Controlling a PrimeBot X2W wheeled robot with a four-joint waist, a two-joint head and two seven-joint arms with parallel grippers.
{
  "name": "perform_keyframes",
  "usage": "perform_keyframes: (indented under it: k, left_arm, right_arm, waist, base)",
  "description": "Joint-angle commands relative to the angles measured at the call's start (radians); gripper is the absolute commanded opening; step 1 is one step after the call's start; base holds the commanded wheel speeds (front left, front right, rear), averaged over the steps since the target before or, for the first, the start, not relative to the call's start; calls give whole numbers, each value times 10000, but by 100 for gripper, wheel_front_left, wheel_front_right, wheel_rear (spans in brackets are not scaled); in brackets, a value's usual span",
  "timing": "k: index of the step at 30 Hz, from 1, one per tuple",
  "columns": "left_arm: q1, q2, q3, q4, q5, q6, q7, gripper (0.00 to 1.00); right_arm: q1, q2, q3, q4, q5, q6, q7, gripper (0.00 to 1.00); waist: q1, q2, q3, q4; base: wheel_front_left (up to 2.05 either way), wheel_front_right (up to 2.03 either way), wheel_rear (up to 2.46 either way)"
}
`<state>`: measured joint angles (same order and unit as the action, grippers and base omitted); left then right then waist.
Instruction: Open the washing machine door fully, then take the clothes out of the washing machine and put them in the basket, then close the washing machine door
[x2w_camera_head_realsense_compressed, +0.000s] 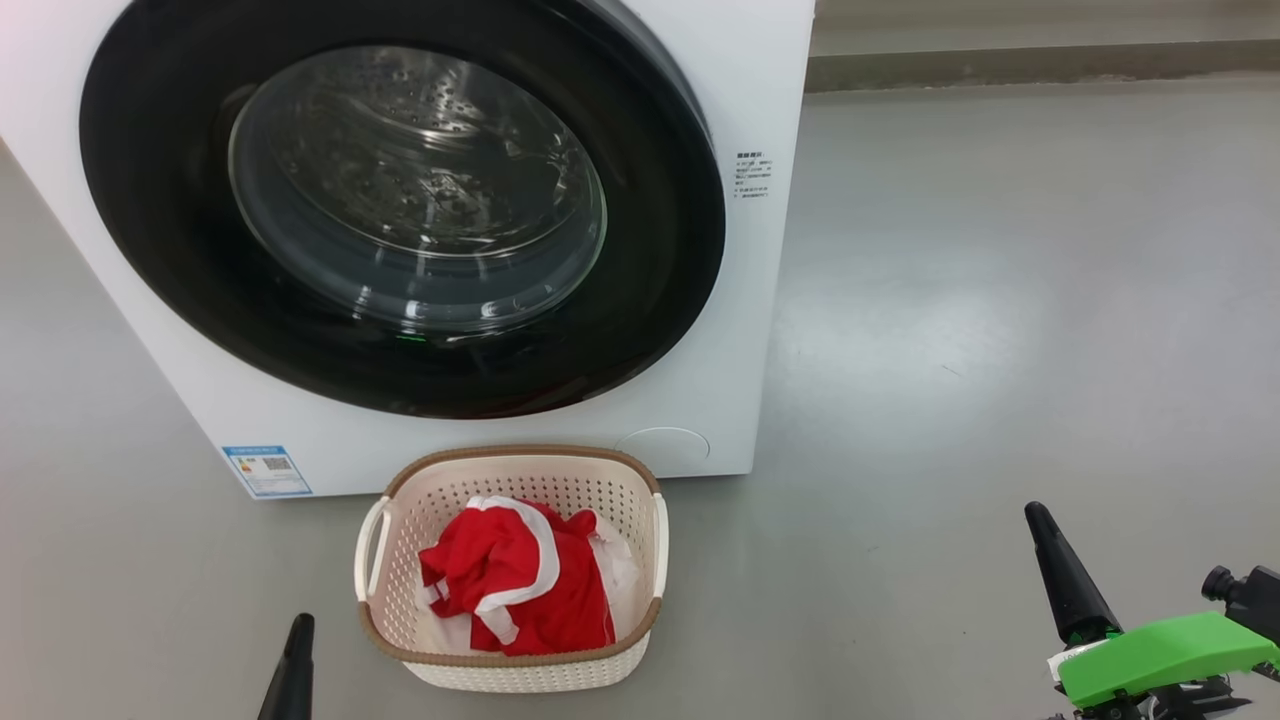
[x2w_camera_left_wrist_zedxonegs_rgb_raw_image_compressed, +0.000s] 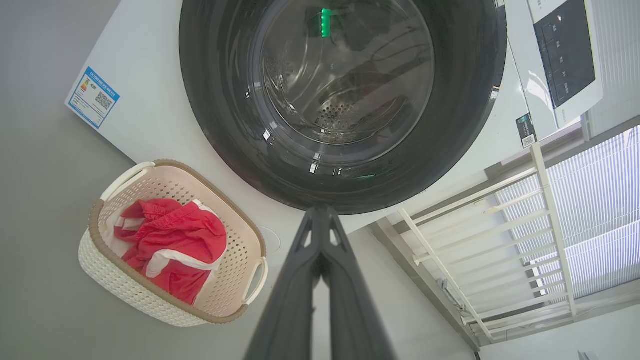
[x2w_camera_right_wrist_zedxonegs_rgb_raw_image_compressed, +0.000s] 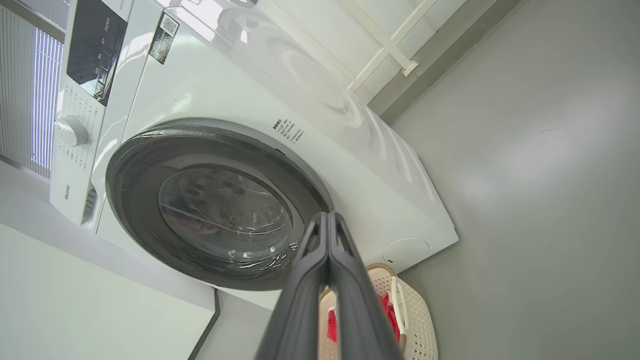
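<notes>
Left gripper (x2w_camera_left_wrist_zedxonegs_rgb_raw_image_compressed: 320, 212): clenched, fingers (x2w_camera_left_wrist_zedxonegs_rgb_raw_image_compressed: 295, 300) pressed together along their length, nothing between them. Hangs over the grey floor (x2w_camera_head_realsense_compressed: 1000, 300), touching nothing.

Just ahead of its tip and slightly to its right: the basket (x2w_camera_head_realsense_compressed: 520, 453), upright on the floor. Inside it: the clothes (x2w_camera_head_realsense_compressed: 520, 590), a crumpled red heap with white stripes, covering most of the basket's bottom.

Beyond the basket, farther from the gripper: the washing machine (x2w_camera_head_realsense_compressed: 760, 250), with the basket's far rim close against its front. Almost straight ahead of the gripper, low on that front: a blue label (x2w_camera_head_realsense_compressed: 267, 470). Higher up: the washing machine door (x2w_camera_head_realsense_compressed: 140, 200), shut flush against the front, with the steel drum (x2w_camera_head_realsense_compressed: 420, 150) seen through its glass.

Right gripper (x2w_camera_right_wrist_zedxonegs_rgb_raw_image_compressed: 327, 216): likewise clenched and empty, fingers closed tight, hanging over the floor. Just behind its fingers: a green part (x2w_camera_head_realsense_compressed: 1160, 655) of the arm. Well off to its left: the basket with the clothes. Ahead and to its left: the washing machine, its closed door facing the gripper.
</notes>
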<state>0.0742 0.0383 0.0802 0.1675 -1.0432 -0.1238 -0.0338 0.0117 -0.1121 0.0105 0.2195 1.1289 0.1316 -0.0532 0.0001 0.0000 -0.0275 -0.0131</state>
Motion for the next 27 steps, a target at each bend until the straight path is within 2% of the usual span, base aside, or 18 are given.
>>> perform_keyframes:
  k: [1, 27]
  left_arm:
    - [-587, 80, 230, -154, -391, -43, 113, 0]
    - [-1263, 101, 294, 358, -3154, -57, 833, 0]
  right_arm:
    - [-609, -61, -15, -203, 323, -5, 74, 0]
    - [-929, 186, -513, 49, 2803, -7, 792, 0]
  waist:
    - [-1, 0, 11, 6]
    - [-1, 0, 157, 72]
  base:
    - [0, 0, 0]
    - [0, 0, 0]
